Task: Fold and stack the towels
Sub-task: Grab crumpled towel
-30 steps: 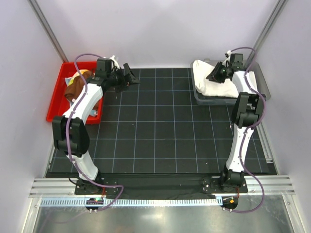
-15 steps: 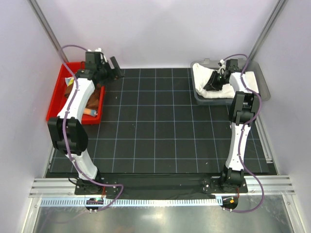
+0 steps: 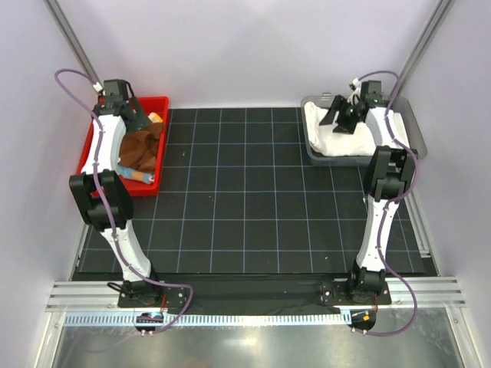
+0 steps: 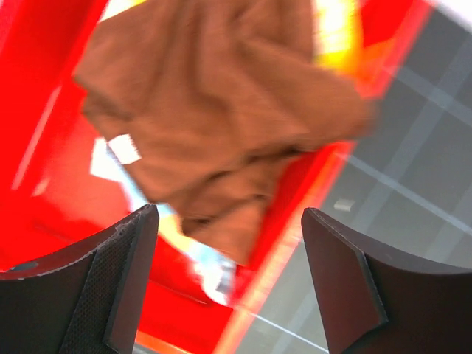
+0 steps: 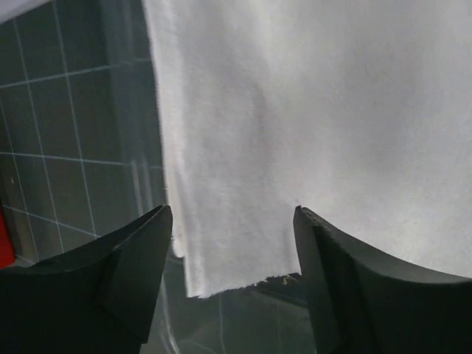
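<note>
A rust-brown towel [image 3: 143, 149] lies crumpled in the red bin [image 3: 86, 156] at the far left. Bits of a yellow towel [image 3: 156, 117] and a light blue towel [image 3: 143, 177] peek out from under it. My left gripper [image 3: 132, 116] hangs above the bin, open and empty. In the left wrist view the brown towel [image 4: 221, 125] lies below the open gripper [image 4: 228, 212]. A white towel [image 3: 337, 138] lies folded in the grey tray [image 3: 313, 158] at the far right. Above its edge [image 5: 243, 243], my right gripper [image 3: 337, 120] [image 5: 232, 210] stands open, holding nothing.
A black gridded mat [image 3: 253, 199] covers the table between the bin and the tray. Purple walls close in the left, right and back sides. A metal rail [image 3: 253, 295] runs along the near edge by the arm bases.
My left arm has swung left from the mat's edge to above the red bin. My right gripper has opened and risen slightly off the white towel.
</note>
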Controlling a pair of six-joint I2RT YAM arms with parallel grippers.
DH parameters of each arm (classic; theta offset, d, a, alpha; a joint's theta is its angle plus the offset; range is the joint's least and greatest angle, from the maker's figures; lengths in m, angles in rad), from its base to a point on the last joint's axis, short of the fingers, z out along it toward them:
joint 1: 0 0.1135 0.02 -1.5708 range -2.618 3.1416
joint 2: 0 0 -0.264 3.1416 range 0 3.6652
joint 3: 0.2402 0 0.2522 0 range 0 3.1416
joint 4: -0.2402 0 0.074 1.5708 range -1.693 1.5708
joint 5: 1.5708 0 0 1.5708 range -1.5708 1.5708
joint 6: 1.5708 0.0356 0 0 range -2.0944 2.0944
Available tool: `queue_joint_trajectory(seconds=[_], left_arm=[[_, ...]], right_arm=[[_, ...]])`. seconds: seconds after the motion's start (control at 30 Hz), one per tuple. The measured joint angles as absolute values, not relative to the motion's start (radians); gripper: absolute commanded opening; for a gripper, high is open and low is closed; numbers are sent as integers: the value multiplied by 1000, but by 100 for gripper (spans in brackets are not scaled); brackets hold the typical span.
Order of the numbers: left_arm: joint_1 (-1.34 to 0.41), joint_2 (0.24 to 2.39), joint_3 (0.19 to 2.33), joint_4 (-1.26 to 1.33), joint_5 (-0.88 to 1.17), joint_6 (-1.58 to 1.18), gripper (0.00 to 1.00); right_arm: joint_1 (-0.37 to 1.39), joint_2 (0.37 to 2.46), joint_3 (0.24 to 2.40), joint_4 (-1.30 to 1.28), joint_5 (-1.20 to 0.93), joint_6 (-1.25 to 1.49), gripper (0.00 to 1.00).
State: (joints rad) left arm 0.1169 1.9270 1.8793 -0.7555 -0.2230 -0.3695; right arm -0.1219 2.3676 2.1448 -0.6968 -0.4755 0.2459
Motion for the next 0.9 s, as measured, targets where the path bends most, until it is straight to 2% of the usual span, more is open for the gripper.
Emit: queue_joint_trajectory(seconds=[0.13,0.37,0.47,0.5,0.53,0.57,0.6,0.7,0.9], left_arm=[[139,2032,1885,-756,-264,-318,77],[131,2202,1940,-678,-251,-192,77],[130,2220,1940,-643,-251,-146,71],[130,2221,1940,-629,-251,-131,68],[130,2221,1940,-616,-251,-121,51],[130,2221,1940,-602,-250,-116,42],[130,2221,1940,-589,-251,-105,23],[130,2223,1940,-570,-252,-84,0],[130,2225,1941,-556,-233,-70,0]], right_arm=[[-84,2232,2103,-623,-440,265,86],[41,1990,1951,-480,-430,279,86],[93,1975,1931,-460,-429,271,86],[107,1976,1922,-458,-428,269,86],[118,1977,1911,-459,-427,268,86],[125,1979,1901,-459,-425,267,86],[129,1983,1893,-461,-422,266,86],[132,1991,1886,-464,-411,265,85],[131,1993,1885,-468,-395,260,86]])
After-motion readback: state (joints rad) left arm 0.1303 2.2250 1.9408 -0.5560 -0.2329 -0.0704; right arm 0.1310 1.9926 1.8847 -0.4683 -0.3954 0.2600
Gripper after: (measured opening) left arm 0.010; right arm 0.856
